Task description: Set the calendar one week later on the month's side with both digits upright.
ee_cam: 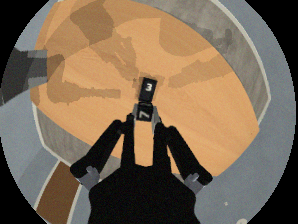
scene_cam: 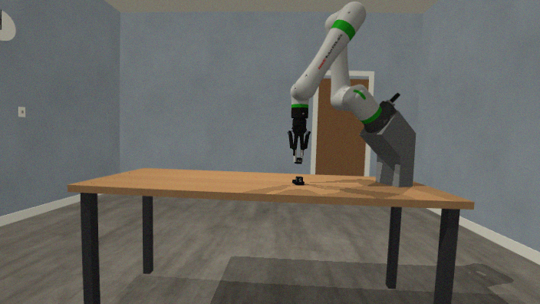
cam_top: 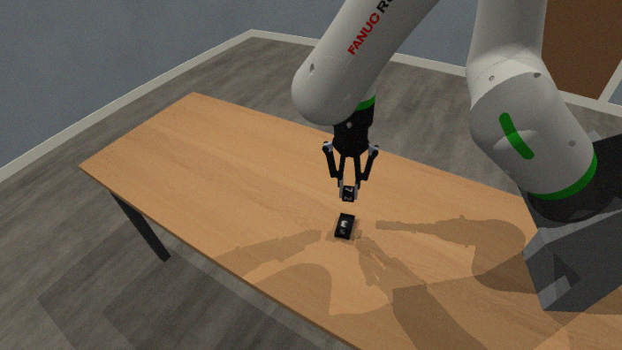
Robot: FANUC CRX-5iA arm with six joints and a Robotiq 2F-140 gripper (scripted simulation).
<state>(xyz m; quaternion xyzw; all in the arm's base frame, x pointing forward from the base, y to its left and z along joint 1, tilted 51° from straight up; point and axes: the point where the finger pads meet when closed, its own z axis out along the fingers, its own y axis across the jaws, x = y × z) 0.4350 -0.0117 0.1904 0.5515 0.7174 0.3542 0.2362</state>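
Note:
My gripper point(cam_top: 348, 193) point(scene_cam: 298, 160) point(ee_cam: 144, 110) is shut on a black cube point(cam_top: 348, 196) point(scene_cam: 298, 161) point(ee_cam: 144, 114) and holds it well above the table. The held cube shows a white 7 and, in the top view, also a 2; both digits look turned on their sides there. The small black tray point(cam_top: 347, 216) point(scene_cam: 294, 181) lies flat on the table below. The other black cube point(cam_top: 344, 224) point(scene_cam: 300, 179) point(ee_cam: 148, 87) stands in the tray's near half in the top view, with a white 3 on top. Its near side shows a mark too small to read.
The wooden table point(cam_top: 199, 155) point(scene_cam: 172, 178) point(ee_cam: 210, 115) bears the tray. The robot's grey base point(cam_top: 574, 261) point(scene_cam: 403, 153) stands at the table's right end in the top and exterior views. Shadows of the arm lie around the tray.

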